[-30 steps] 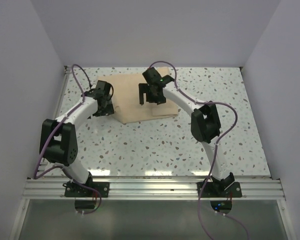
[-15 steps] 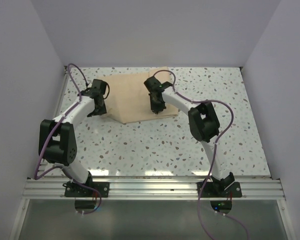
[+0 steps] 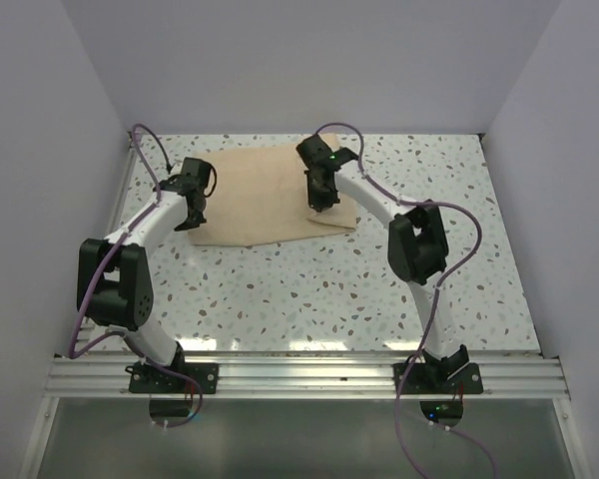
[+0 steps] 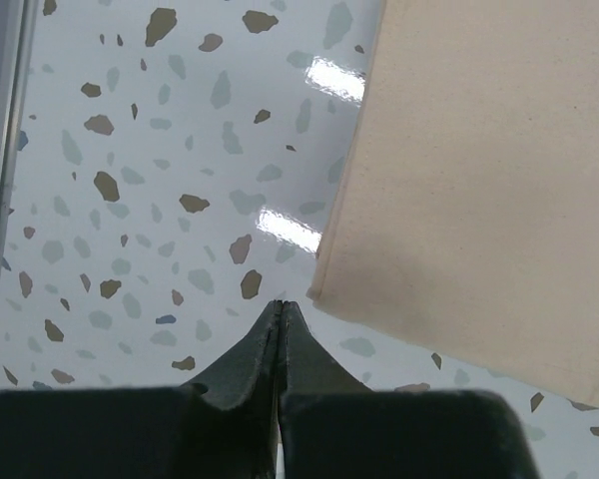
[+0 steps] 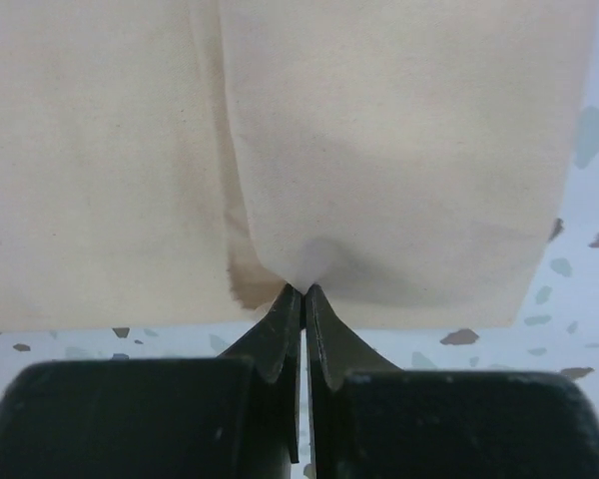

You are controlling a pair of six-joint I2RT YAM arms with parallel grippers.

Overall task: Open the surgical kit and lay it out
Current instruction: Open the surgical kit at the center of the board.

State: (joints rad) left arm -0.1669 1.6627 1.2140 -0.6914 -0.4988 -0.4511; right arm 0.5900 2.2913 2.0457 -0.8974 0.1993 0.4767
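Unwrapping step: right fingers [image 5: 280, 334] pinched a fold of the cloth wrap [image 5: 399, 150]; left fingers [image 4: 258, 349] were closed, empty, beside its corner. Next, likely peel that fold open.

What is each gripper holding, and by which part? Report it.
The right gripper pinches the cloth wrap at the near edge of its folded flap. The left gripper is shut on nothing; its tips sit just beside the wrap's corner.

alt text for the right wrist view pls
The right gripper, jaws shut, pinches a puckered fold at the near edge of a beige cloth wrap that fills most of the frame. A strip of speckled table shows below and to the right.
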